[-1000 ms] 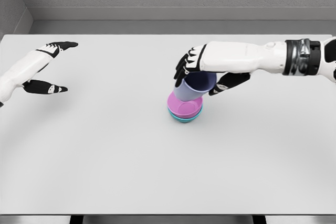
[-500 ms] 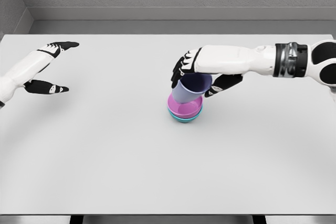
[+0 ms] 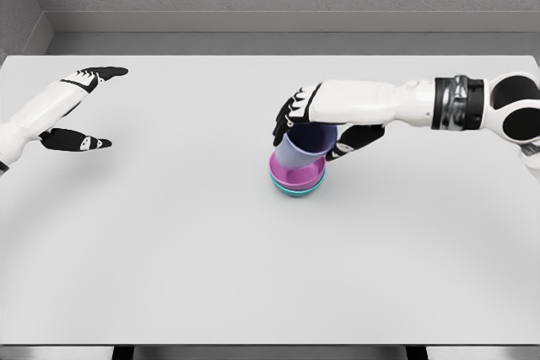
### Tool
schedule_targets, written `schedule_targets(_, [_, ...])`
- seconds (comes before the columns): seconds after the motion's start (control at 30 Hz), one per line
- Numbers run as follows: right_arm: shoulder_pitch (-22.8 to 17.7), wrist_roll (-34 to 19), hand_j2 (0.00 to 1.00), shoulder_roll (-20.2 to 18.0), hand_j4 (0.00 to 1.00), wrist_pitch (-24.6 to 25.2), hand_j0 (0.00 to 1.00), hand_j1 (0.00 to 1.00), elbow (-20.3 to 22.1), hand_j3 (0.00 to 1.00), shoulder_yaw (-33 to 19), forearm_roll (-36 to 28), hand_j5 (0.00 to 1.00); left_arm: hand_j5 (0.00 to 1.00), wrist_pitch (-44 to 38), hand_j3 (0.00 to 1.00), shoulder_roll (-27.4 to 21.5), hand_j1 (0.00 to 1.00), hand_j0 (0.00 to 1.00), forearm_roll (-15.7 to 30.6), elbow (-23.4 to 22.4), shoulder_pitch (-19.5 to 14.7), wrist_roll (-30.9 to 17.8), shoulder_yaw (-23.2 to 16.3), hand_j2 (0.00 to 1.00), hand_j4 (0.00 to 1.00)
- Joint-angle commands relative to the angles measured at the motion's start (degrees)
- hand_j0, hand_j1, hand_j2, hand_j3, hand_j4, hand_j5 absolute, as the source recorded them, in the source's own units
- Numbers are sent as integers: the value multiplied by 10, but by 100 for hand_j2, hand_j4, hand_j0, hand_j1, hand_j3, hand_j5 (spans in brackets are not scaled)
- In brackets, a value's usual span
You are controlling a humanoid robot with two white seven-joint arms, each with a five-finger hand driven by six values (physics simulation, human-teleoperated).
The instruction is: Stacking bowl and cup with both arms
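At the left edge my left hand (image 3: pixel 72 111) rests with fingers spread, empty. At centre, my right hand (image 3: pixel 316 124) grips the tilted lavender cup (image 3: pixel 302 146) inside the pink bowl (image 3: pixel 297 176), nested in a teal bowl (image 3: pixel 296 191) on the tabletop (image 3: pixel 211 250). Releasing while tilted could topple it.

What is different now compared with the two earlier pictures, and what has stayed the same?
The right hand, shut on the purple cup, has moved a little to the left and lower, bringing the tilted cup further down into the pink bowl. The grasp has not been released. The pink bowl stays nested in the teal bowl on the table, and the open left hand has not moved.
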State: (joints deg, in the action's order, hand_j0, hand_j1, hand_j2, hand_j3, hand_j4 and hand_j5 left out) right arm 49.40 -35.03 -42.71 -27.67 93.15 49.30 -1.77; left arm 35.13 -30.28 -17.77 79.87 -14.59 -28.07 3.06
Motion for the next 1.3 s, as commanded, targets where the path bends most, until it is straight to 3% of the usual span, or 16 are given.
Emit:
schedule_targets(0.0, [0, 0, 69, 0, 69, 2, 69, 69, -1, 69, 0, 1, 69, 100, -1, 100, 0, 100, 100, 5, 0, 0, 0, 0, 100, 100])
schedule_targets(0.37, [-4, 0, 75, 12, 75, 1, 75, 75, -12, 75, 0, 10, 75, 100, -1, 100, 1, 100, 100, 5, 0, 0, 0, 0, 100, 100])
schedule_targets(0.47, [-5, 0, 99, 11, 99, 2, 99, 99, -12, 99, 0, 10, 99, 100, -1, 100, 1, 100, 100, 5, 0, 0, 0, 0, 100, 100])
schedule_targets(1.0, [1, 0, 100, -10, 100, -4, 100, 100, -15, 100, -10, 4, 100, 100, -1, 100, 1, 100, 100, 5, 0, 0, -1, 0, 100, 100])
schedule_targets(1.07, [-4, 0, 100, -28, 100, -5, 100, 100, -19, 100, -50, 1, 100, 100, -1, 100, 1, 100, 100, 5, 0, 0, -1, 0, 100, 100])
schedule_targets(1.17, [-7, 0, 100, -49, 100, -69, 100, 100, -84, 100, -81, -2, 100, 100, -1, 100, 1, 100, 100, 5, 0, 0, -2, 0, 100, 100])
schedule_targets(1.27, [-26, 0, 100, -91, 100, -73, 100, 100, -167, 100, -105, -24, 100, 100, -1, 100, 5, 100, 100, 5, 0, 1, -4, 1, 100, 100])
